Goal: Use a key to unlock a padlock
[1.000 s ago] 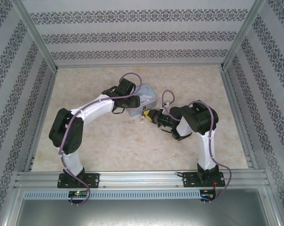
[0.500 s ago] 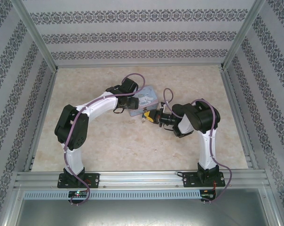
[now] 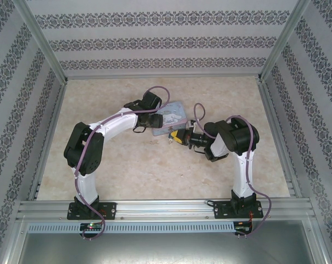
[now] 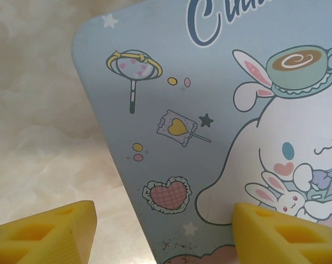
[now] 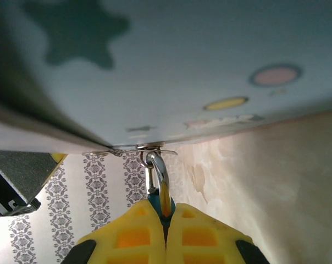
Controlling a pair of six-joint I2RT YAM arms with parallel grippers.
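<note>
Marbled table (image 3: pixel 155 181), bluish padlock (image 5: pixel 156 179), silver shackle (image 5: pixel 155 164)

arms (image 3: pixel 114 122): white links, black joints | cables (image 3: pixel 155 88): purple, looped alongside | gripper fingers (image 4: pixel 45 231): yellow, hollow pockets | bases (image 3: pixel 92 210): black, bottom of frame

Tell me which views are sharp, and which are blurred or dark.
Top external: even light, sharp, no glare. Left wrist: box print sharp, near fingers slightly soft. Right wrist: box close, blurred, dark at left; padlock shackle glints.
</note>
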